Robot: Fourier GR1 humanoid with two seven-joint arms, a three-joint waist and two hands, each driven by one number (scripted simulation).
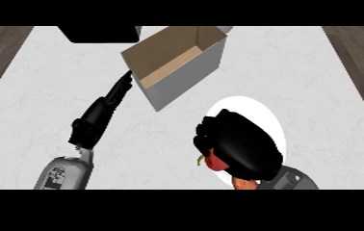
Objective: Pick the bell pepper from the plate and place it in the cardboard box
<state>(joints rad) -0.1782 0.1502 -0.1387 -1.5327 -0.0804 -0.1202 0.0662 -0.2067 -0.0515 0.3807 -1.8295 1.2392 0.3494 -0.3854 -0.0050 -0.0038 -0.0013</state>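
Observation:
A white plate [266, 112] lies at the lower right of the counter. My right hand [238, 141] covers most of it, fingers curled round a red bell pepper [213, 162] whose green stem and red edge show at the hand's lower left. An open cardboard box [177, 64] stands tilted at the upper middle. My left hand [103, 109] stretches up from the lower left with straight fingers, its tips touching the box's near left corner.
A black object [99, 33] sits at the counter's far edge, left of the box. Wooden strips [14, 42] border the pale counter on both sides. Bare counter lies between the box and the plate.

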